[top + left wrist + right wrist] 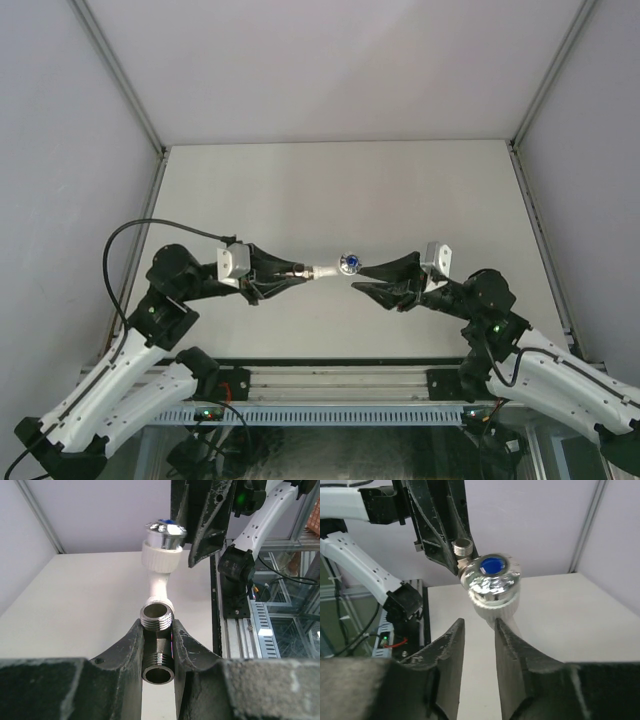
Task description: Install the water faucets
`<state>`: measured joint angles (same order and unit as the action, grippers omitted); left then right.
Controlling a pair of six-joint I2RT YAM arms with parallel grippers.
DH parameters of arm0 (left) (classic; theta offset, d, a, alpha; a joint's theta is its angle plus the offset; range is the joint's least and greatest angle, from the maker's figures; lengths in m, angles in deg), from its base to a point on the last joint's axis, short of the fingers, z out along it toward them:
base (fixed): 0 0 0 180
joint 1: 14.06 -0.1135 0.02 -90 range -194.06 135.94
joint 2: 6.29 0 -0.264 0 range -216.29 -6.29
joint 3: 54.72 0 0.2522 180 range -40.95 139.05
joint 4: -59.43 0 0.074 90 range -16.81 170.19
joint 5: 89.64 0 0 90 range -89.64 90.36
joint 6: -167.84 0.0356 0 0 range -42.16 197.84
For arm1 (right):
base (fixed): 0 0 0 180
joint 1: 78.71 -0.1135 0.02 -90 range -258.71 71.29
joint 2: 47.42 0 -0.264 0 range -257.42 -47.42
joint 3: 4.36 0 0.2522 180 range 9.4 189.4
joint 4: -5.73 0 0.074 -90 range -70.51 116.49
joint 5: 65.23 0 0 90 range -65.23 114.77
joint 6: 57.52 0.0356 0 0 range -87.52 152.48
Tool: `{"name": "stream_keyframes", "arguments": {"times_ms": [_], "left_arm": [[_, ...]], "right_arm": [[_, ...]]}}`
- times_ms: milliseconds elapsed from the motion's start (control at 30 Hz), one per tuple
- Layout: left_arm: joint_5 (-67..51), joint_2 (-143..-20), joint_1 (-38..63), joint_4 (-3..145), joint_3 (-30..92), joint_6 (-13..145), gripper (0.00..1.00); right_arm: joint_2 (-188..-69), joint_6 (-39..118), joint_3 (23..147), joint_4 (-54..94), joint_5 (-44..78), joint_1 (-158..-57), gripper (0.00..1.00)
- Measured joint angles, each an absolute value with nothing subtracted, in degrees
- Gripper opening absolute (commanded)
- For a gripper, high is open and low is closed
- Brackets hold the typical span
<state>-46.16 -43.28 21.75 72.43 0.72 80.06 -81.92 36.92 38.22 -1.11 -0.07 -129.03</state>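
Left fingers (159,645): squeezed tight on the grey metal fitting (157,630).
White tap (327,270): joined to the fitting, up in the air over the tabletop (340,190).
Right fingers (477,640): close together, holding nothing, just beside the tap's shiny blue-dotted knob (491,575).

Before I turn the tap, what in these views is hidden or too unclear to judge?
- Left wrist view: the joint between the white elbow-shaped plastic tap and the threaded dark-grey metal fitting is hidden behind the fitting's rim.
- Right wrist view: the tap's silvery blue-dotted end is motion-blurred.
- Top view: the threads are too small.
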Motion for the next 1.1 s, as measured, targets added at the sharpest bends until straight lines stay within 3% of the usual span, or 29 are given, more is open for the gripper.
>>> {"name": "stream_keyframes", "arguments": {"times_ms": [133,300,733,867,1000,1100], "left_arm": [[-46.3,-43.5,21.8,72.4,0.7,80.0,0.00],[-46.3,-44.3,21.8,72.3,0.7,79.9,0.00],[-49.3,-44.6,21.7,72.1,0.7,79.9,0.00],[-50.5,-44.6,21.8,72.1,0.7,79.9,0.00],[-50.2,-44.6,21.8,72.1,0.7,80.0,0.00],[-49.8,-44.5,21.8,71.8,0.7,80.0,0.00]], "right_arm": [[-82.1,38.0,38.3,-0.3,-1.3,-129.0,0.59],[-82.2,34.2,38.3,0.6,-2.5,-129.0,0.63],[-85.6,36.6,40.6,0.0,1.4,-127.7,0.63],[-86.9,39.2,41.1,-0.1,0.9,-126.9,0.53],[-87.7,43.0,41.9,0.4,-1.1,-126.1,0.32],[-88.5,48.2,43.0,1.2,-2.9,-124.2,0.24]]}}
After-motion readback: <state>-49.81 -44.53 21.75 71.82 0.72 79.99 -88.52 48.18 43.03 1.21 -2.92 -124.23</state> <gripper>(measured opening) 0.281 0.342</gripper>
